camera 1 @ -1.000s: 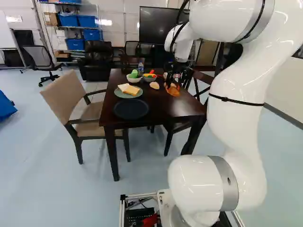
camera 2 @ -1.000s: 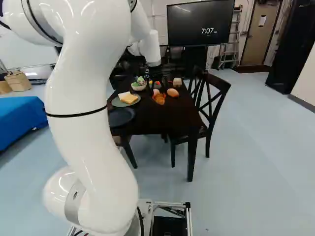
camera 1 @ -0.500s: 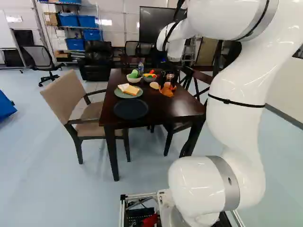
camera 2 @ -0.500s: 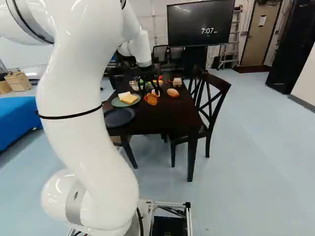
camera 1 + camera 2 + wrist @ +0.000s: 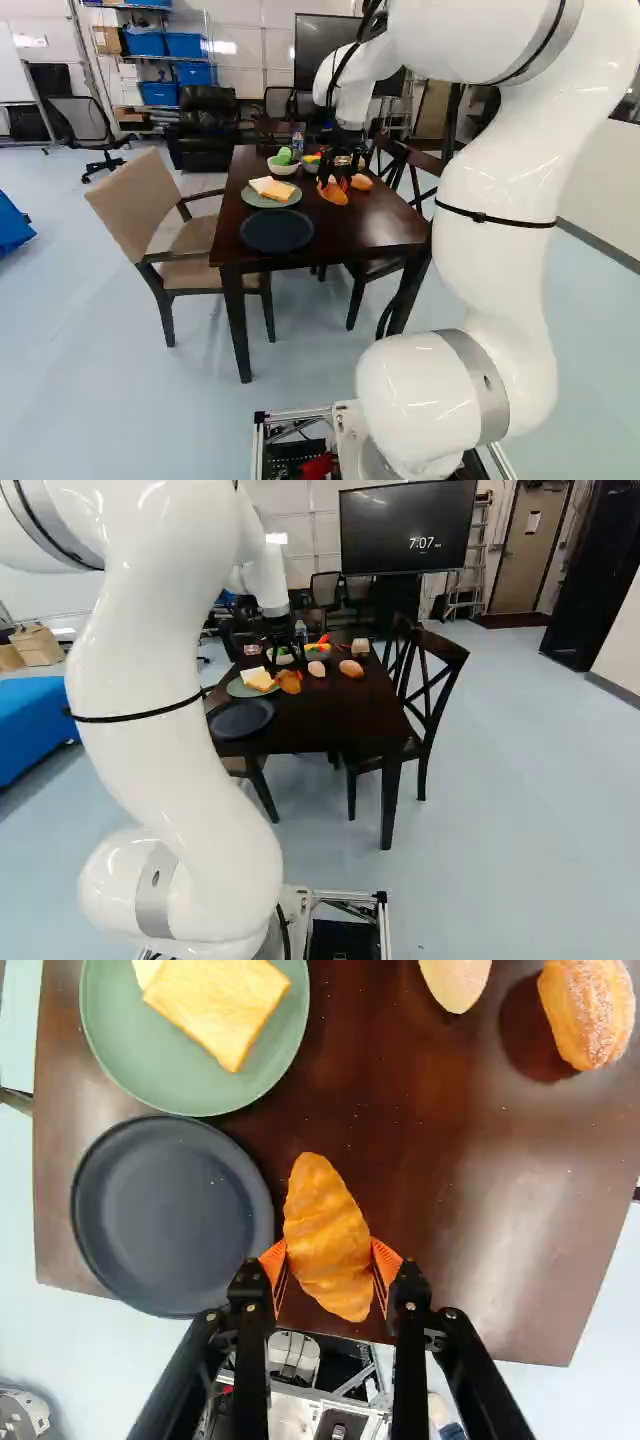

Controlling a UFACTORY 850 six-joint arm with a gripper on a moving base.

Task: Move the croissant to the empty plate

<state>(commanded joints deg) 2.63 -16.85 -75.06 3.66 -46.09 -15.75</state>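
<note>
- Clearly, the end effector (image 5: 334,180) has the croissant (image 5: 328,1245) pinched between its two orange pads (image 5: 384,1262), its fingers parted by the croissant's width.
- The croissant hangs above the surface (image 5: 350,236), not on either plate; in the wrist view it lies just beside the dark plate (image 5: 170,1215), apart from its rim.
- Nothing sits on the dark plate, which rests on the surface next to the green plate (image 5: 115,1035).
- Sliced bread (image 5: 215,1005) lies on the green plate.
- A pale, smooth oval food piece (image 5: 456,980) and a sugar-dusted roll (image 5: 590,1010) are on the surface, apart from each other.
- In the left base view, a white bowl (image 5: 282,169) holding something green stands beyond the green plate, near a bottle (image 5: 297,143).
- A beige armchair (image 5: 140,205) stands at one side of the surface, a dark wooden chair (image 5: 432,687) at the other.
</note>
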